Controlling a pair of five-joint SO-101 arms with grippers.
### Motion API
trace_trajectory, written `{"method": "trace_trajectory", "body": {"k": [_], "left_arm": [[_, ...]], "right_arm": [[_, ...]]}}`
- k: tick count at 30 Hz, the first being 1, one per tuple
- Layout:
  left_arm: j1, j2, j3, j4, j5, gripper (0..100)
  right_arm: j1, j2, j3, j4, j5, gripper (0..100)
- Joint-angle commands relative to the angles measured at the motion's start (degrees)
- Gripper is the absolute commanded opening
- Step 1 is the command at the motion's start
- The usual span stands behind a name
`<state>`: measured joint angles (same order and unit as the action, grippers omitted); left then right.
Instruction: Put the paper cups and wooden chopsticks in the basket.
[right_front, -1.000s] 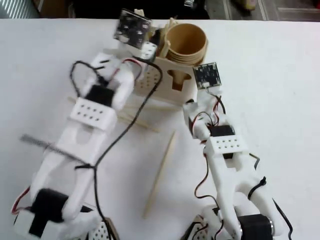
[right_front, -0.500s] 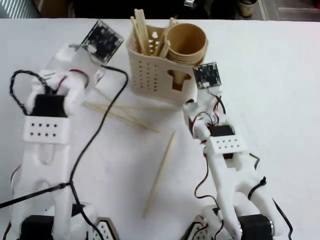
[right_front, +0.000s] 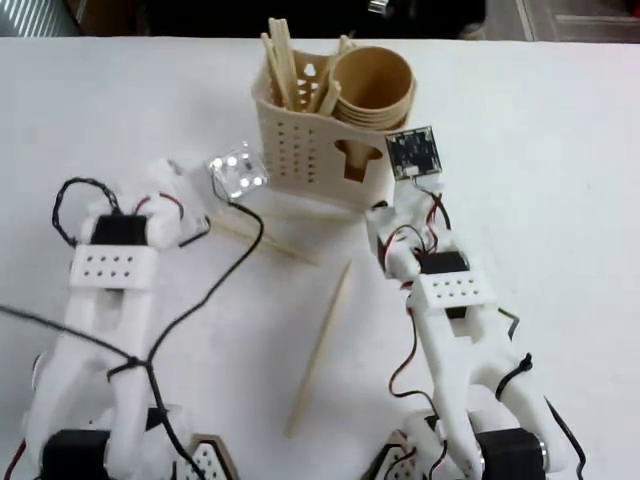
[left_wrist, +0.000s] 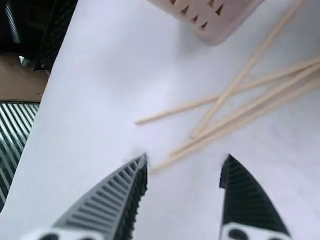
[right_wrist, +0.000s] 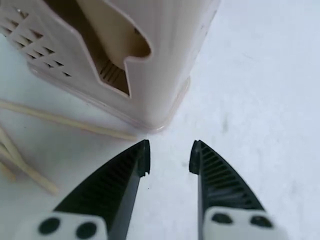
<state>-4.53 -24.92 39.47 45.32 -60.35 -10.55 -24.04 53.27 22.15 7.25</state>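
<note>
- the basket (left_wrist: 210, 15) is chopped off by the edge in the left wrist view, so you just get one corner
- the loose chopsticks (left_wrist: 250, 107) run off the edge there too
- from up high, the paper cups (right_front: 372, 85) are in plain view, sticking up above the basket's rim

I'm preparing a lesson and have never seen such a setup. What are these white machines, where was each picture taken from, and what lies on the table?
These are two small robot arms. The high view looks down on the left arm and the right arm. The other two pictures come from cameras on their wrists. On the table stands a basket holding paper cups and some chopsticks. Loose chopsticks lie before the open left gripper. The right gripper, also open, sits by the basket's corner. Neither holds anything.
</note>
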Motion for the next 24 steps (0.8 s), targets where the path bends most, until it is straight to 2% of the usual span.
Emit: {"method": "trace_trajectory", "body": {"k": [1,6,10,15,24], "left_arm": [[0.40,4.88,-1.14,-2.46,-0.53,24],[0.66,18.24,-8.88,-1.58,-1.49,24],[0.75,25.71,-13.36,3.16,-11.16,24],[0.75,31.52,-17.05,3.78,-15.82,24],[3.21,43.47,-26.81,3.87,-16.79,19]], "right_arm": [[0.13,-2.07,-0.44,-1.10,0.44,14.4],[0.13,-2.07,-0.44,-1.10,0.44,14.4],[0.13,-2.07,-0.44,-1.10,0.53,14.4],[0.13,-2.07,-0.53,-1.19,0.53,14.4],[0.13,-2.07,-0.53,-1.19,0.53,14.4]]}}
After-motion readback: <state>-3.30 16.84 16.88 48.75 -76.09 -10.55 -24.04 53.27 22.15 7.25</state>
